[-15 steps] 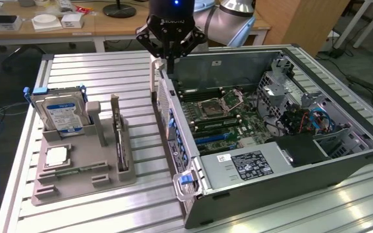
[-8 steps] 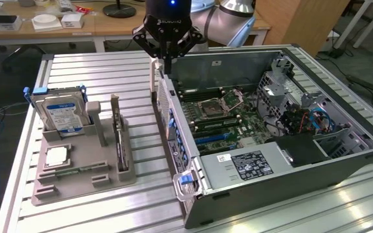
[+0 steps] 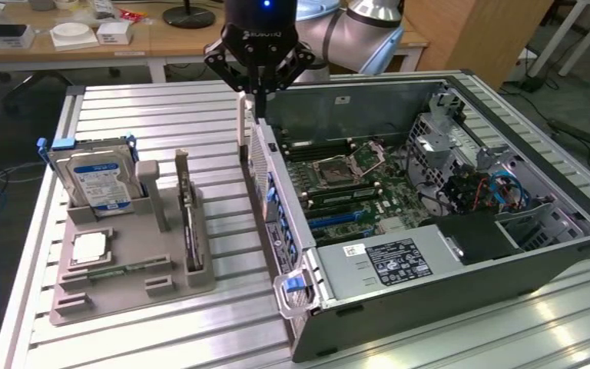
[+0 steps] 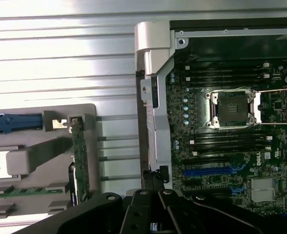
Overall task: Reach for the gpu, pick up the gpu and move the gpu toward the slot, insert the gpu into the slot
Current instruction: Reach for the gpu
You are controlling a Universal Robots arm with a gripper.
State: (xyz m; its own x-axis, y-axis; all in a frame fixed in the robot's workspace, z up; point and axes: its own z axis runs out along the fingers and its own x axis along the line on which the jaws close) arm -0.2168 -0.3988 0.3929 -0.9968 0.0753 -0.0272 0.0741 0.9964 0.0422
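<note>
Seen in exterior view: hand closed on nothing, above case wall at twelve o'clock; gpu upright in grey holder on table, nine o'clock from slot.

You see a ribbed silver metal table with a bright sheen, a matt grey plastic holder tray, and a thin dark circuit card with a dull finish. The grey metal computer case looks smooth, its long blue plastic slot slightly glossy.

The gpu stands in a holder to the exterior view's left of the case
</note>
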